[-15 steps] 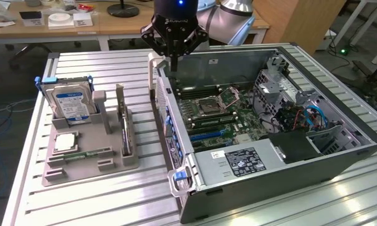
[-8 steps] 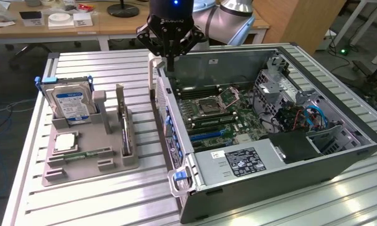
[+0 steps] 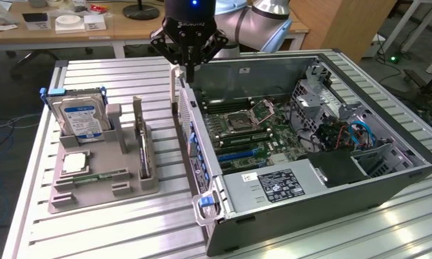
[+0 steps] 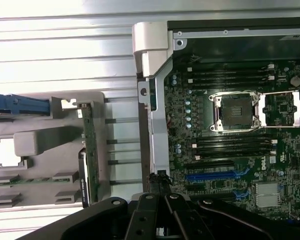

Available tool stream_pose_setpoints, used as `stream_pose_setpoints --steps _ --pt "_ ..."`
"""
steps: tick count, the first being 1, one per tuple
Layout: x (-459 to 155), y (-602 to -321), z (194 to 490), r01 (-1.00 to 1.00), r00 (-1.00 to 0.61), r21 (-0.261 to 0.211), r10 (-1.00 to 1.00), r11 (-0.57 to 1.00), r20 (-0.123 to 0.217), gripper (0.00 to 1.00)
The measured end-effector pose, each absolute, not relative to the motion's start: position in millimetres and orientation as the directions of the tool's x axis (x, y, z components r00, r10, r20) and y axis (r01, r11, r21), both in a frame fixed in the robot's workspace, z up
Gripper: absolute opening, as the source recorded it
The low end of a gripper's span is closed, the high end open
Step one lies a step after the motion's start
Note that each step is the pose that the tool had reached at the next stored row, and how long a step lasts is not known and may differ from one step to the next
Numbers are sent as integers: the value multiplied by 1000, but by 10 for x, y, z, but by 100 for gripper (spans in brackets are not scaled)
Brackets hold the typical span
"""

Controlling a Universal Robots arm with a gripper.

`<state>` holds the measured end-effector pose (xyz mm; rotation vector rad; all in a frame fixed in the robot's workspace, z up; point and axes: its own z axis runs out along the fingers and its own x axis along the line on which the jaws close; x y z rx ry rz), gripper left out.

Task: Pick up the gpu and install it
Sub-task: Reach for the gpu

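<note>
The gpu (image 3: pixel 139 141) stands on its long edge in a slot of the grey holder (image 3: pixel 104 190), to the exterior view's left of the open computer case (image 3: pixel 273 186). In the wrist view the gpu (image 4: pixel 89 150) shows edge-on as a thin green and black strip with a pale bracket end. My gripper (image 3: pixel 189 71) hangs above the case's left wall at its back corner, apart from the card, fingers drawn together with nothing between them. In the wrist view my gripper (image 4: pixel 159 181) sits over the case wall beside the blue expansion slot (image 4: pixel 215 175) of the motherboard (image 4: pixel 230 150).
The holder also carries a silver hard drive (image 3: pixel 79 118) with a blue label, a processor chip (image 3: pixel 75 162) and a narrow memory stick (image 3: pixel 99 176). Cables and a drive cage (image 3: pixel 345 135) fill the case's right side. A desk (image 3: pixel 72 29) with clutter stands behind the slatted table (image 3: pixel 129 232).
</note>
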<state>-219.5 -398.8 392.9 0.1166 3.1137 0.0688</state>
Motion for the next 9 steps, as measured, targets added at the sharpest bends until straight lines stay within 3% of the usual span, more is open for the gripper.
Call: stream_pose_setpoints --steps 9 --pt "-2302 -3989 3928 74 -997 45 75 996 -23 11"
